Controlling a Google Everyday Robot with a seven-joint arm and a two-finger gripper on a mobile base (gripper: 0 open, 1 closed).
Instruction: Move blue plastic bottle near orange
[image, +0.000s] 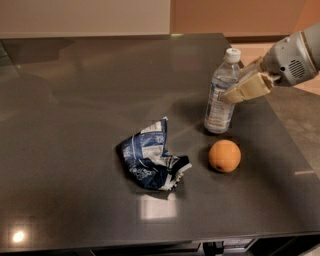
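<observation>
The blue plastic bottle (221, 95), clear with a white cap and a pale label, stands slightly tilted on the dark table (75, 125), just behind the orange (224, 155). A small gap separates the bottle's base from the orange. My gripper (233, 86) comes in from the right and is shut on the bottle's upper body. One tan finger (245, 90) lies across the bottle's front and the other is partly hidden behind it.
A crumpled dark blue-and-white foil snack bag (150, 159) lies left of the orange. The table's right edge (295, 150) runs close to the orange and bottle. A wall stands behind the table's far edge.
</observation>
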